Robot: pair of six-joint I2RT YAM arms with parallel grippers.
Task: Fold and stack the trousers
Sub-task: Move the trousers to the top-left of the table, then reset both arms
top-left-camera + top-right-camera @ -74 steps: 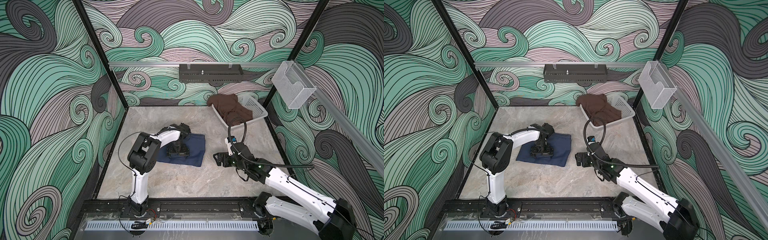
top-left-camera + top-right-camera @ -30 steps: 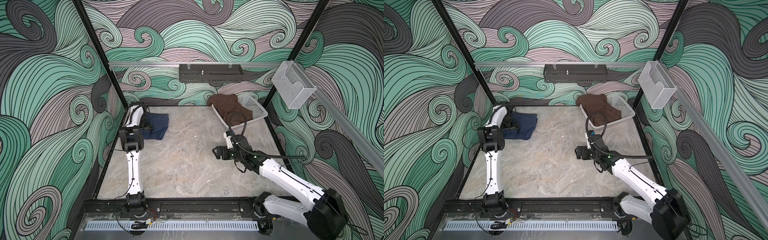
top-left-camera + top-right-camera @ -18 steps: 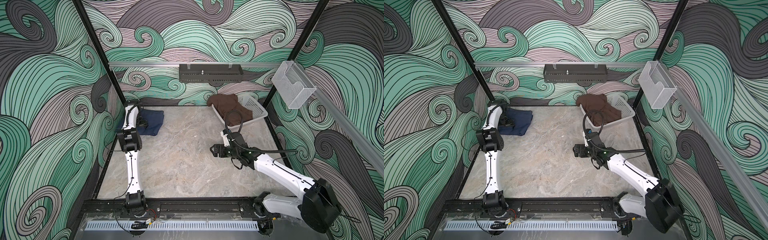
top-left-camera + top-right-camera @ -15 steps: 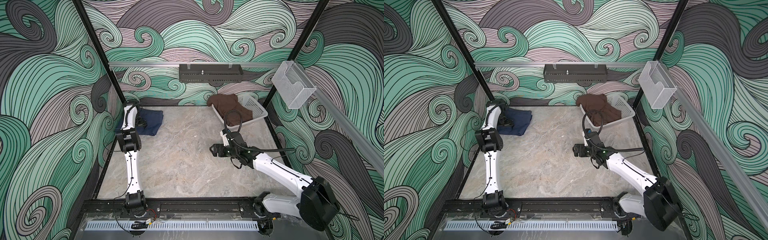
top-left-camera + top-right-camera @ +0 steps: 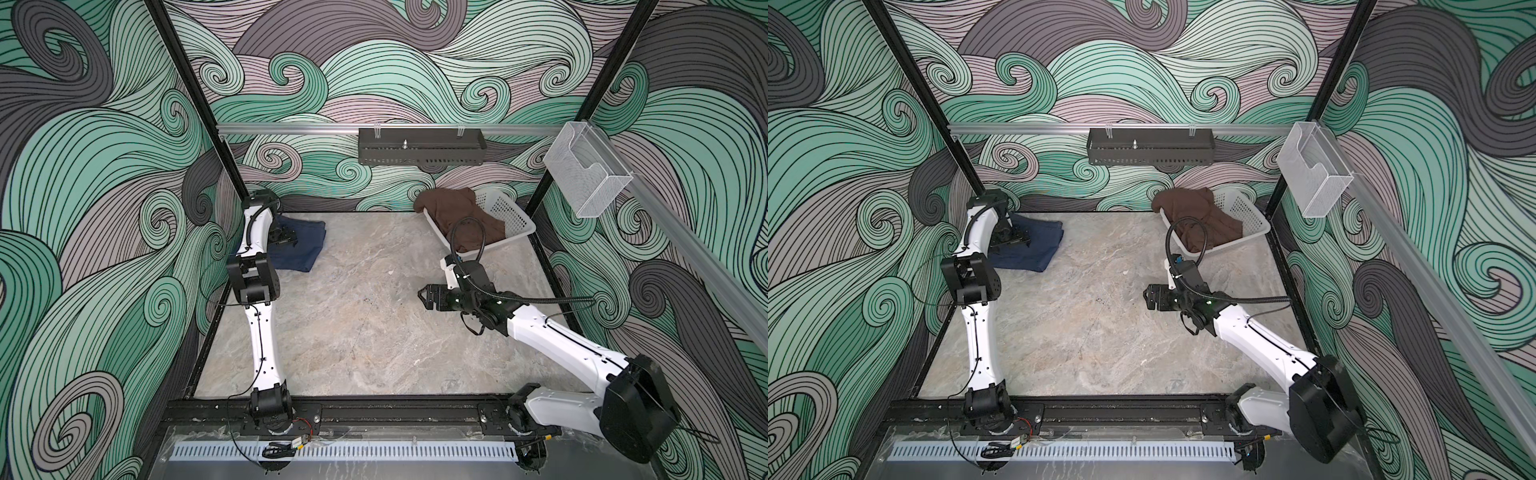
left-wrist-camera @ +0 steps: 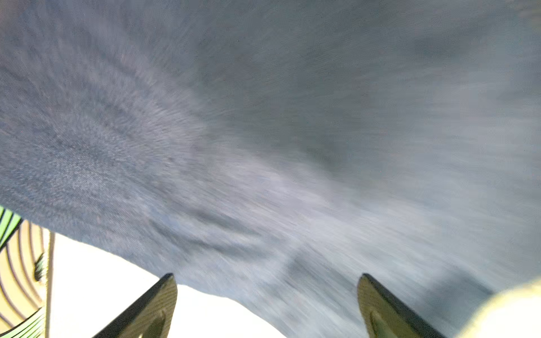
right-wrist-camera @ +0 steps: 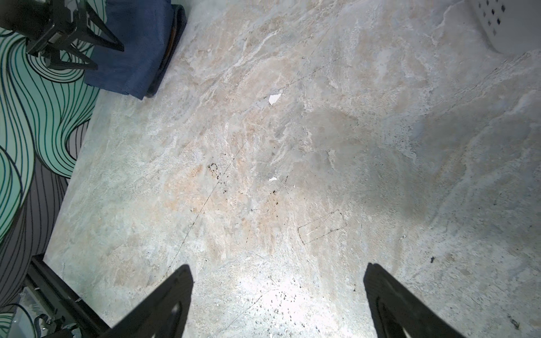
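- the dark navy trousers (image 5: 305,249) lie folded into a compact rectangle on the marbled tabletop (image 5: 353,332). they sit directly beneath the left hand (image 5: 287,240), in the far corner beside the patterned wall.
- the left hand's fingers (image 6: 164,295) are spread wide, with nothing pinched between them. blurred denim fills the left wrist view just past the tips. whether the tips touch the cloth cannot be told.
- the corner looks like the stacking spot, chosen to leave the middle of the tabletop free for folding. an open hand over the bundle suggests setting down rather than carrying.
- the right hand (image 5: 423,297) hovers over bare tabletop, fingers spread and empty. the trousers are well apart from it, out beyond its fingertips.
- a white basket (image 5: 519,224) sits near the right hand, back behind its wrist. a brown garment (image 5: 457,212) is heaped in it and drapes over the rim. the right hand probably waits here because that garment is close by.
- no brand, label or writing can be read anywhere. the only mark is a thin brown seam line (image 7: 172,41) along the trousers' folded edge, seen in the right wrist view.
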